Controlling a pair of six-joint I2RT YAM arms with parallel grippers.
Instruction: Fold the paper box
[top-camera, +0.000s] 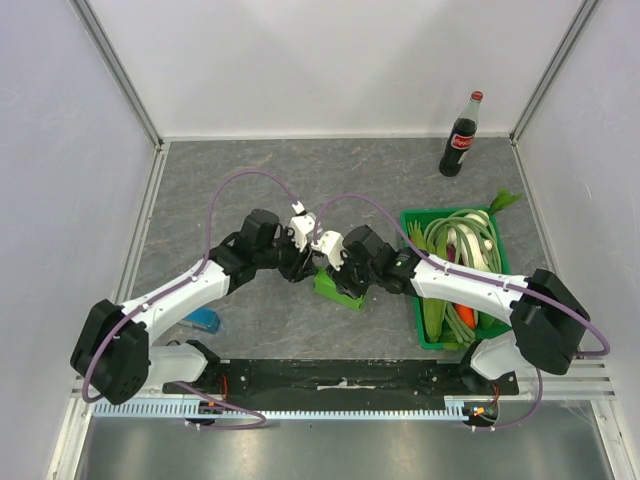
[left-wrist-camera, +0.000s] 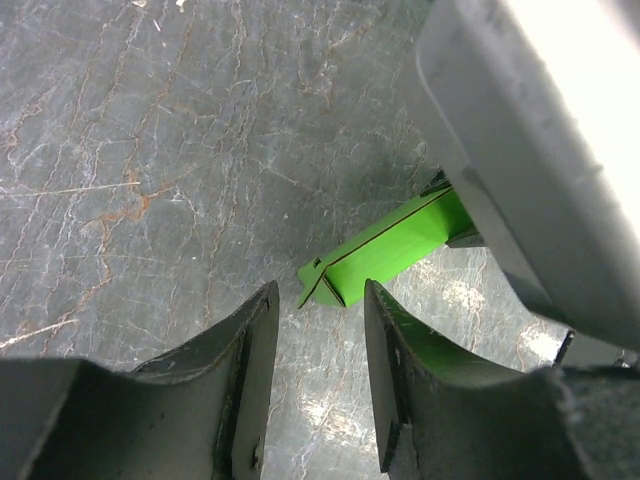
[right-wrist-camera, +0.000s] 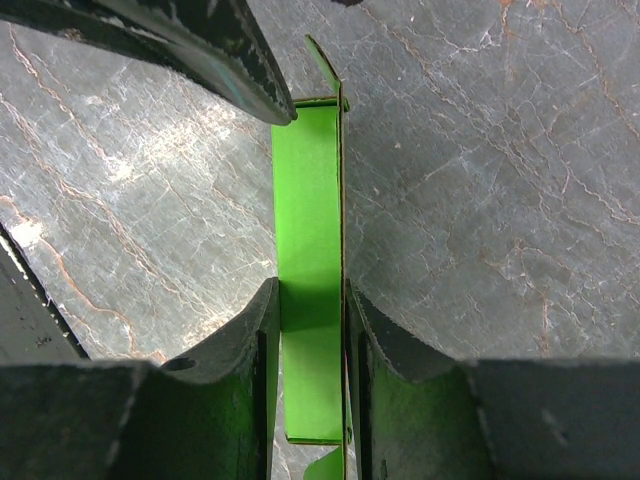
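I'm pinching the paper box (right-wrist-camera: 305, 180) in the right gripper (right-wrist-camera: 310, 295), its free end sitting just ahead of the half-open left gripper (left-wrist-camera: 320, 292), which is risking crushing that end off-crease.

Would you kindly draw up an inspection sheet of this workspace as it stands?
Surface: grey marbled table, no spills seen.
Job's things: lime-green paper box at table centre.
Clutter: dark-green crate of vegetables on the right; cola bottle far right; blue block near left.
Claws: right claw shut on the paper box; left claw open at its free end.
Cables: purple cables loop high, not touching the box.
Surroundings: white walls, metal frame posts.
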